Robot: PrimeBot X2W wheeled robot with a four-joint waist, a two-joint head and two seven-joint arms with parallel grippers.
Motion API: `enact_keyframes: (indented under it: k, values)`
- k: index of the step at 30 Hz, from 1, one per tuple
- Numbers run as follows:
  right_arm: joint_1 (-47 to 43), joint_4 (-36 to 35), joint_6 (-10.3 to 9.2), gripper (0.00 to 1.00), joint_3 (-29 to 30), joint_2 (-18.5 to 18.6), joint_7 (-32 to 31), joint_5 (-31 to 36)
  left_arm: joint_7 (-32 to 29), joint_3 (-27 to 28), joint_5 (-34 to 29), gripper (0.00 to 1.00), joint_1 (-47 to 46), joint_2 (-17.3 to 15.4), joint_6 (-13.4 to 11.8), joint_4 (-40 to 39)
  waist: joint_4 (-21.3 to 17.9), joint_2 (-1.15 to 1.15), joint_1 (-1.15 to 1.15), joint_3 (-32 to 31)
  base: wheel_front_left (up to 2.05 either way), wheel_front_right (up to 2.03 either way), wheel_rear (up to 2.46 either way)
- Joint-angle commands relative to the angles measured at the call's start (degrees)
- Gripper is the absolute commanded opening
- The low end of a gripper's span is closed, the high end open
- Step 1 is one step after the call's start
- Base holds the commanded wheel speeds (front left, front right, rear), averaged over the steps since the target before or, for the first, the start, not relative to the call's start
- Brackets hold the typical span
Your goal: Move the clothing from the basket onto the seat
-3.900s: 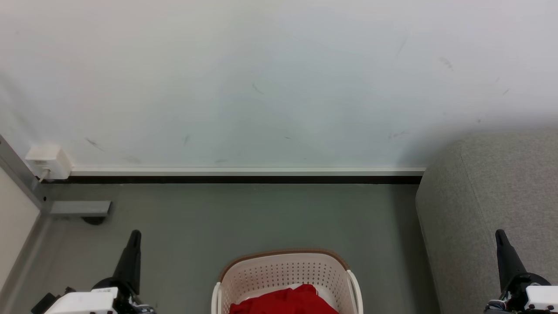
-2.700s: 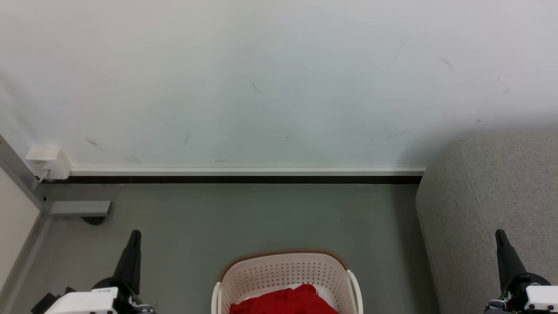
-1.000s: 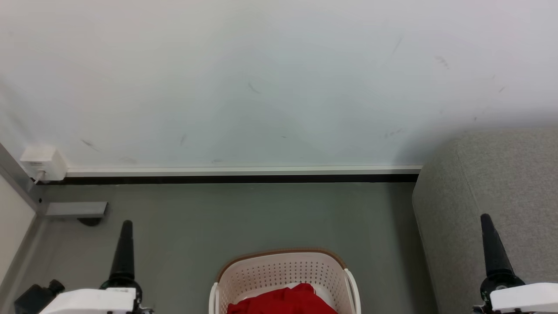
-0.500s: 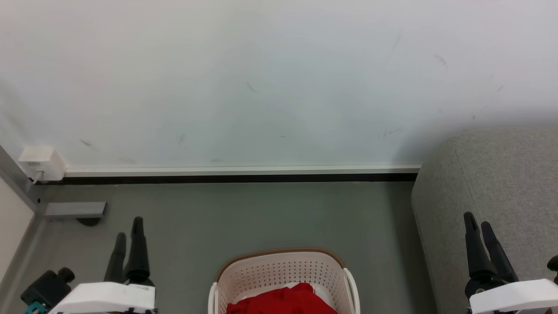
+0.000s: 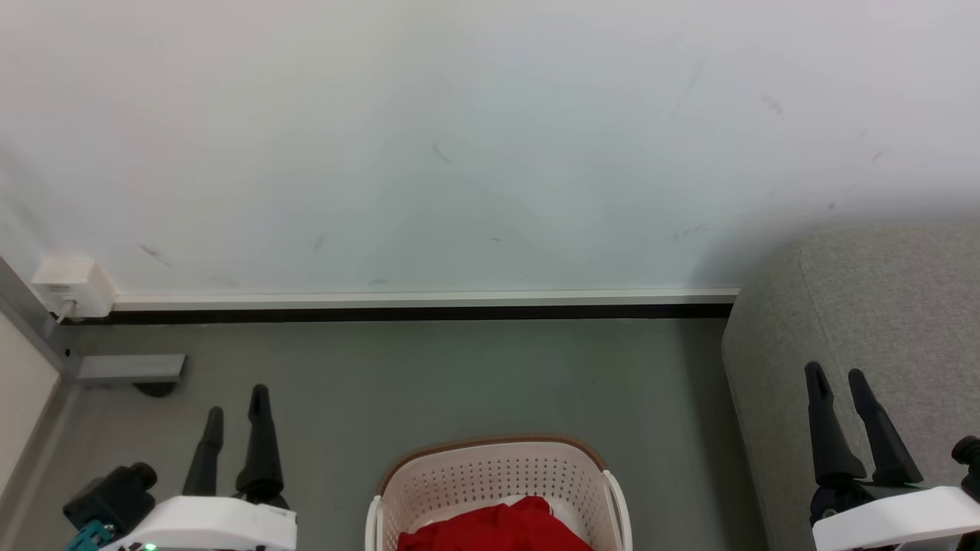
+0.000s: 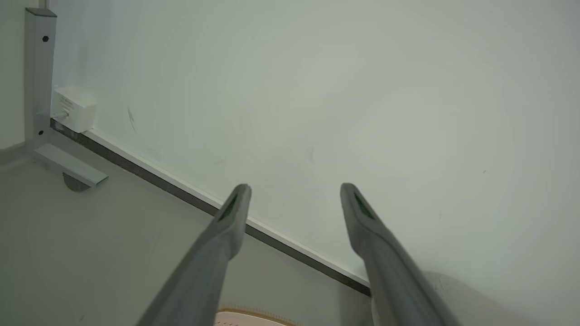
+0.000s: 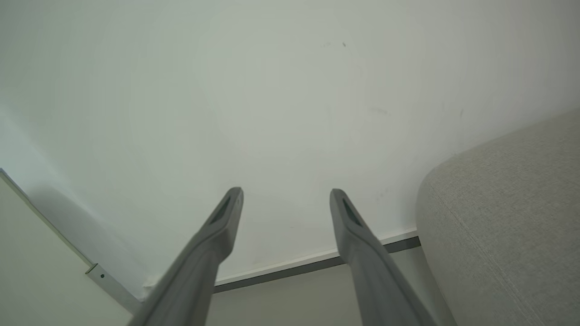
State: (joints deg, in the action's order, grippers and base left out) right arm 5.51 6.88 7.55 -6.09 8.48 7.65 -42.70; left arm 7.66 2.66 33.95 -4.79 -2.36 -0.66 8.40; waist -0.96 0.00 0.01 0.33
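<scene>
The cream basket (image 5: 490,478) with its brown rim stands on the grey floor at the bottom middle of the head view, cut off by the frame edge. Red clothing (image 5: 498,528) lies heaped inside it. The light-grey seat (image 5: 865,306) rises at the right. My left gripper (image 5: 237,402) hangs open at the lower left, well left of the basket, nothing between its fingers. My right gripper (image 5: 837,373) is open at the lower right, in front of the seat's rounded end. In the left wrist view a sliver of the basket rim (image 6: 253,311) peeks between the spread fingers.
A white wall with a black-and-white skirting (image 5: 421,306) runs across behind the basket. A white socket box (image 5: 73,287) and a grey metal bracket (image 5: 126,369) sit in the left corner beside a pale panel (image 5: 19,398). Bare floor lies between the basket and the wall.
Both grippers have gone from shut to open, their fingers now spread apart. Both arms have turned and shifted slightly inward, and the head view has drifted a little.
</scene>
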Motion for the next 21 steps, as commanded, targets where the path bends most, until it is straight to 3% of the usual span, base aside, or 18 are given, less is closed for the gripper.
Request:
enact_keyframes:
  k: [1,21]
  values:
    - [0.86,-0.81,-0.06,1.00,-0.23,0.61,0.52,1.62,0.51,-0.10,-2.13,1.00,-0.35,-0.51,-0.39,-0.48,-0.04,0.00,0.00,0.03,0.00,0.00,0.00]
    - [1.10,2.20,-0.08,1.00,-1.12,0.89,3.30,12.71,3.31,-0.64,-13.48,1.00,-0.37,-0.60,-1.30,-0.70,-0.32,0.00,0.00,-0.26,0.00,0.00,0.00]
